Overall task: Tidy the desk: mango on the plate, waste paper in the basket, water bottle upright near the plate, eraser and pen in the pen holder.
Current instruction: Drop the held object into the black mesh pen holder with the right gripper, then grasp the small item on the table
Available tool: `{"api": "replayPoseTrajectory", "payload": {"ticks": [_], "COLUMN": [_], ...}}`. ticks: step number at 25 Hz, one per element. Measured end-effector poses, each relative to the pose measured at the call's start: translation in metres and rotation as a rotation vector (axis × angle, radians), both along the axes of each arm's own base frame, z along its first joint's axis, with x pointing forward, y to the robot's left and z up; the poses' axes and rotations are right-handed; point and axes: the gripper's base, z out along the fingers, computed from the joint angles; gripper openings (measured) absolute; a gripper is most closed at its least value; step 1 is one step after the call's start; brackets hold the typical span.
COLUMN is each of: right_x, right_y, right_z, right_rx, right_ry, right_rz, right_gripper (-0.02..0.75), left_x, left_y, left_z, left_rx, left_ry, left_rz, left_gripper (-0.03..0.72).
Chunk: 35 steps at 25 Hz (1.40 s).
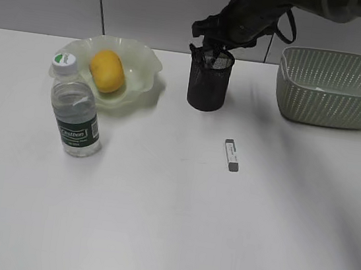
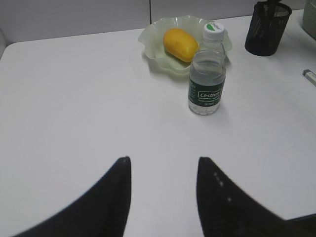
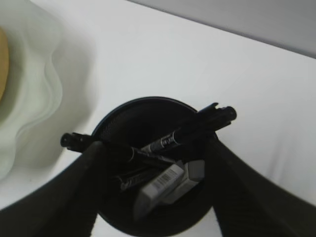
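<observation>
The mango [image 1: 107, 70] lies in the plate [image 1: 140, 60] at the back left of the white counter [image 1: 155, 225]. The water bottle [image 1: 75, 111] stands upright just in front of the plate, cap on top, near it but not touching, as far as I can see.

The pen holder [image 1: 209, 82] stands at the back, in the middle. The right gripper [image 1: 213, 51] hangs right over its mouth. In the right wrist view its jaws stand wide apart, one on each side of the holder's rim [image 3: 148, 101], w/ nothing pinched between them. Inside the holder are black pens [image 3: 190, 131] leaning across the opening, and a gray and white eraser [image 3: 170, 185] w/ a barcode label, lying low in the cup.

Another eraser [image 1: 232, 155], gray and white, lies flat on the counter in front of the holder and a bit to the right, well apart from it.

The basket [image 1: 336, 89] sits at the back right. A little white bit shows inside; can't tell if it's the waste paper.

The left gripper [image 2: 163, 182] shows only in the left wrist view. Its jaws are apart and hold nothing, high over bare counter, well back from the bottle.
</observation>
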Motion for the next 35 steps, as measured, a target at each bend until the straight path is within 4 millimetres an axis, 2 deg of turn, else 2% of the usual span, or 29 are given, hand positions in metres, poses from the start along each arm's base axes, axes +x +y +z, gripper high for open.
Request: {"api": "replayPoseTrajectory", "payload": {"ticks": [2, 4, 7, 10, 12, 20, 24, 29, 31, 35], "right_x": [-0.003, -0.009, -0.023, -0.054, -0.088, -0.262, -0.330, -0.405, -0.427, -0.459], "right_y": [-0.002, -0.006, -0.018, -0.038, -0.055, -0.140, -0.172, -0.207, -0.217, -0.231], "right_z": [0.004, 0.014, 0.041, 0.069, 0.068, 0.069, 0.081, 0.081, 0.082, 0.084], "right_rx": [-0.026, -0.064, -0.138, -0.178, -0.193, -0.231, -0.212, -0.117, -0.076, 0.025], "right_ry": [0.025, 0.049, 0.037, 0.012, 0.032, 0.146, 0.157, 0.045, -0.038, -0.229], "right_rz": [0.007, 0.013, 0.015, 0.007, -0.003, -0.033, -0.062, -0.079, -0.081, -0.063], "right_gripper": [0.543, 0.576, 0.561, 0.526, 0.518, 0.511, 0.510, 0.510, 0.510, 0.510], "left_x": [0.000, 0.000, 0.000, 0.000, 0.000, 0.000, 0.000, 0.000, 0.000, 0.006], "left_y": [0.000, 0.000, 0.000, 0.000, 0.000, 0.000, 0.000, 0.000, 0.000, -0.003], "left_z": [0.000, 0.000, 0.000, 0.000, 0.000, 0.000, 0.000, 0.000, 0.000, 0.000], "left_rx": [0.000, 0.000, 0.000, 0.000, 0.000, 0.000, 0.000, -0.001, -0.001, 0.000], "left_ry": [0.000, 0.000, 0.000, 0.000, 0.000, 0.000, 0.000, 0.000, 0.000, 0.038], "left_rz": [0.000, 0.000, 0.000, 0.000, 0.000, 0.000, 0.000, -0.001, -0.001, -0.007], "left_gripper": [0.322, 0.315, 0.310, 0.309, 0.309, 0.309, 0.309, 0.309, 0.309, 0.312]}}
